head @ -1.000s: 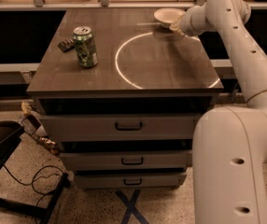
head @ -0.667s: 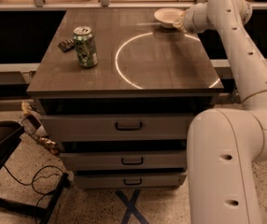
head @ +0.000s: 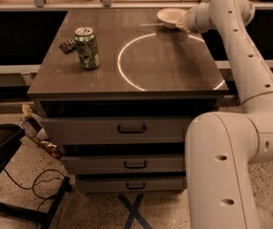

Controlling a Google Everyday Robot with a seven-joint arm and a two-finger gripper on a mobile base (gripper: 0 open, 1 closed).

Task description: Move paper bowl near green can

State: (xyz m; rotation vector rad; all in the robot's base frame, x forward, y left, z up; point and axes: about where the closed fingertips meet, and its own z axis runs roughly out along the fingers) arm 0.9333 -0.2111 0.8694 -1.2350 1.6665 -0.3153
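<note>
Bowl: small shallow white paper bowl on the brown tabletop's far right, same place as before.
Gripper: gripper at the bowl's right rim; its grip cannot be told.
Can: green drink can, upright, well apart on the left.

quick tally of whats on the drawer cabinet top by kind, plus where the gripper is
paper bowl: 1
green can: 1
small dark flat object: 1
total: 3
gripper: at the paper bowl's right rim, far from the green can

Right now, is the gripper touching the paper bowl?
Cannot tell. In the camera view the gripper overlaps the right rim of the paper bowl at the far edge of the table, but its body hides the contact point.
</note>
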